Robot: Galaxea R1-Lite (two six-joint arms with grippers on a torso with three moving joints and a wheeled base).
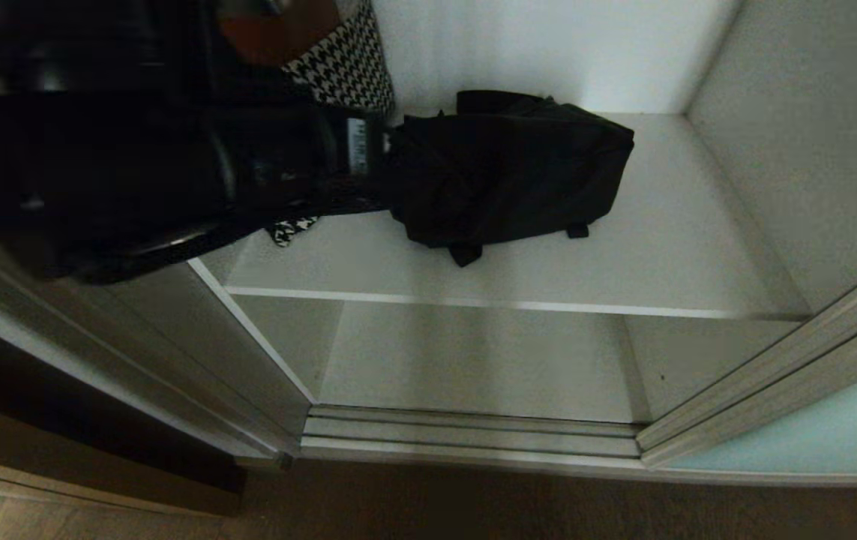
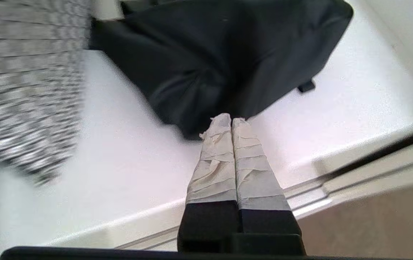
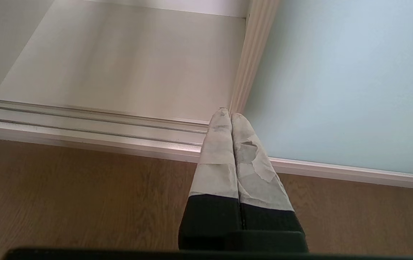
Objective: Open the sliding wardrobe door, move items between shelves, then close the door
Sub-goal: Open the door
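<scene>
The wardrobe stood open. On the upper of the two shelves [image 1: 668, 247], just to the left of the left gripper [image 2: 231, 119], sat a black-and-white houndstooth bag [image 1: 349, 67], blurred in the left wrist view [image 2: 25, 90]. What it held could not be seen. The left gripper's taped fingers [image 2: 215, 159] were pressed together with nothing between them, hovering over the shelf's front part, their tips pointing at the near edge of a black backpack [image 1: 507, 169] that lay on its side straight ahead of them [image 2: 220, 54]; whether they touched it could not be told. To the right of the backpack, the shelf ran bare to the white side wall [image 1: 810, 150]. Below the gripper, the shelf's thin white front edge [image 1: 473, 302] crossed the opening, and under it the lower shelf [image 1: 473, 360] lay bare down to the ribbed silver floor track [image 1: 473, 435].

Farther right, the right gripper [image 3: 231, 115] hung low over the wood floor [image 3: 83, 195], fingers together and holding nothing. Just ahead of its tips stood the silver frame of the sliding wardrobe door [image 3: 336, 79], its aqua glass spreading to the gripper's right, slid aside at the opening's right edge [image 1: 833, 435].
</scene>
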